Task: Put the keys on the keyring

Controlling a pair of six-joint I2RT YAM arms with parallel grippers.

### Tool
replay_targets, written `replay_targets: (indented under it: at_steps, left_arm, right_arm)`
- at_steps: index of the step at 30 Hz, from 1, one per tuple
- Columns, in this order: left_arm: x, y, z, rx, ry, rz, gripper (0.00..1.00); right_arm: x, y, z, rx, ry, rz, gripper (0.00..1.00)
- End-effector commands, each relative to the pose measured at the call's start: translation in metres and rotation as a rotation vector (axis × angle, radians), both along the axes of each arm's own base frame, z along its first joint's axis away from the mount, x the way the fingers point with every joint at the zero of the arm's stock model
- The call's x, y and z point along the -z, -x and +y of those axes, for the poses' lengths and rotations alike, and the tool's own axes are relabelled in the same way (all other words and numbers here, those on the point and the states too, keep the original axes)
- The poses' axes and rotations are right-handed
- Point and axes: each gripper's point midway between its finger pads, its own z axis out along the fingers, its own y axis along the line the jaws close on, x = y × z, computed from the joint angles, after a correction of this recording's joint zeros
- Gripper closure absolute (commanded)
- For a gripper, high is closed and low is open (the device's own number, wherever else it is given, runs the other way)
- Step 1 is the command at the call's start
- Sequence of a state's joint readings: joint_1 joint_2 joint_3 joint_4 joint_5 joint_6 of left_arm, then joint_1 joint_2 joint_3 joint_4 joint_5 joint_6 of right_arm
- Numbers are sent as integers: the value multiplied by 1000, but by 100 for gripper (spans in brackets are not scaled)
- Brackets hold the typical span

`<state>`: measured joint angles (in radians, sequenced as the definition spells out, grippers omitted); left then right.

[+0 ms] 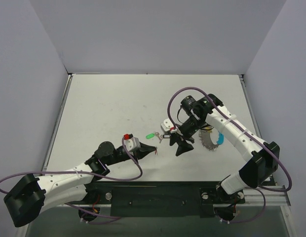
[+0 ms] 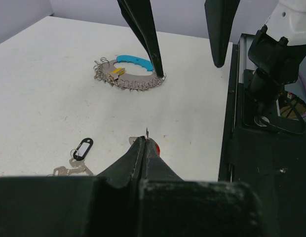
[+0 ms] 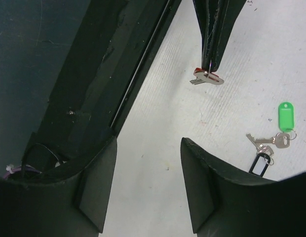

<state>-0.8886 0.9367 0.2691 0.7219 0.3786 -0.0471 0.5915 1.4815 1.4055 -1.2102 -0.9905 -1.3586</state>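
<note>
Left arm (image 1: 59, 180), nearest. The left jaws are pressed fully together and pinch the red-tagged key (image 3: 207, 78) at their very tip. The blade sticks out sideways and the red tag is mostly hidden behind the jaws. My reading is that it is gripped by the head so the key can be handed to the right jaws. It is well clear of the tabletop (image 1: 103, 108).

Right arm (image 1: 237, 133), just beyond. The right jaws are partly spread with nothing between them, tips down over bare tabletop between the held key and the keyring (image 2: 128, 74). In the left wrist view one fingertip (image 2: 154, 59) stands at the ring's edge. It is merely in front, not touching. It looks placed to take the held key.

Beside the right jaws, loose on the tabletop, are the green-tagged key (image 3: 286, 116) and the black-tagged key (image 2: 83, 148). They lie against each other, apparently left for later.

Farthest is the keyring, lying flat under the right arm. It is a chain loop with a light-blue tag (image 2: 135, 61) and a small yellow piece (image 2: 115, 73). No key is on it, as far as I can see.
</note>
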Motion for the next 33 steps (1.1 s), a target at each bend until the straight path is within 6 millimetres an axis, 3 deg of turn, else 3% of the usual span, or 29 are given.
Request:
replay_targets:
  at_steps: [1, 5, 11, 19, 33]
  left_arm:
    - [-21, 6, -4, 32, 77, -39, 100]
    - [-21, 7, -4, 33, 95, -27, 100]
    - [-21, 5, -4, 22, 119, -6, 100]
    - [-26, 5, -4, 14, 184, 31, 100]
    - [-29, 1, 1, -25, 211, 39, 100]
  right_arm:
    - [0, 0, 5, 16, 39, 24, 53]
    - [9, -13, 16, 92, 81, -11, 59]
    - [10, -26, 36, 193, 79, -50, 60]
    - [9, -20, 56, 219, 57, -20, 67]
    - [9, -3, 63, 158, 43, 7, 77]
